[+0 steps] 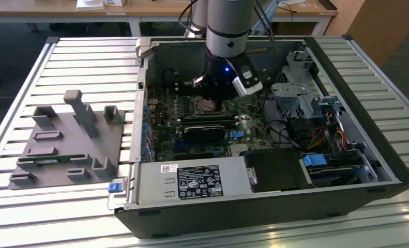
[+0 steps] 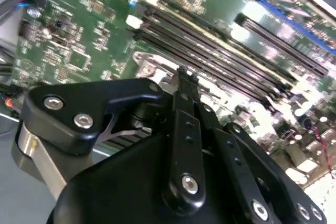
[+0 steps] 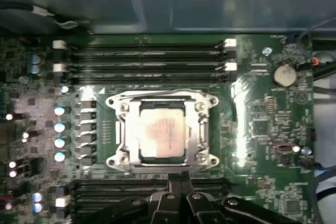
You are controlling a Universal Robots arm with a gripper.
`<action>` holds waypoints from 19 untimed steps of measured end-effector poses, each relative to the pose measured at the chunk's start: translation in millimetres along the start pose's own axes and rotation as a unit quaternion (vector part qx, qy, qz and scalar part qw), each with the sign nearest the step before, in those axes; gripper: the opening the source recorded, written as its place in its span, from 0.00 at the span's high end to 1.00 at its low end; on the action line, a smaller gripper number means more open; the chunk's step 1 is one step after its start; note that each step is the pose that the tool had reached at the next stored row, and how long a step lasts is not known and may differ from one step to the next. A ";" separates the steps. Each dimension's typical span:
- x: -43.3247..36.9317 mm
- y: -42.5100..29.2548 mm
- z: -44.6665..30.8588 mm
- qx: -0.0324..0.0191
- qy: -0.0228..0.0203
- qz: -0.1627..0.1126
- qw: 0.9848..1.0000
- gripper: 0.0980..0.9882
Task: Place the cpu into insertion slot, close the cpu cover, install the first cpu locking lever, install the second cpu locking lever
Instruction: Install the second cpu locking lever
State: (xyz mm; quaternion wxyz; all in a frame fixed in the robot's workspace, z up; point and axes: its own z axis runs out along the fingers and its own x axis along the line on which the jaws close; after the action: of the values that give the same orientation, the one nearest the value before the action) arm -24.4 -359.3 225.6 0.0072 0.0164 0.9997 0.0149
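The cpu (image 3: 162, 136) lies flat, metal top up, seated in the insertion slot (image 3: 122, 129) on the green motherboard (image 3: 262, 124); it is square, edges parallel to the long memory slots (image 3: 147, 56). The cpu cover (image 3: 195, 106) is down, framing the chip. The gripper (image 3: 178, 181) hangs just beside the socket, fingers together, holding nothing.

The first wrist view gives the socket from straight above. The second wrist view shows the closed fingertips (image 2: 185, 80) above the board near the memory slots. The exterior view shows the arm (image 1: 226, 31) reaching down into the open computer case (image 1: 259, 206), which lies on a slatted metal table (image 1: 87, 67); a grey fixture (image 1: 70, 142) sits at the exterior view's left. Wooden desks (image 1: 163, 8) stand behind.
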 end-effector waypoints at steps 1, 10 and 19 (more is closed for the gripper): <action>3.9 -0.4 0.0 0.000 0.000 0.000 1.000 0.99; 23.5 -1.9 4.5 0.000 0.001 -0.003 1.000 0.99; 23.5 -10.2 9.2 -0.037 0.004 -0.003 0.999 0.99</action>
State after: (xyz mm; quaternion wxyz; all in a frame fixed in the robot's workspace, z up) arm -48.1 -368.5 215.7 0.0043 0.0131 0.9986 0.0515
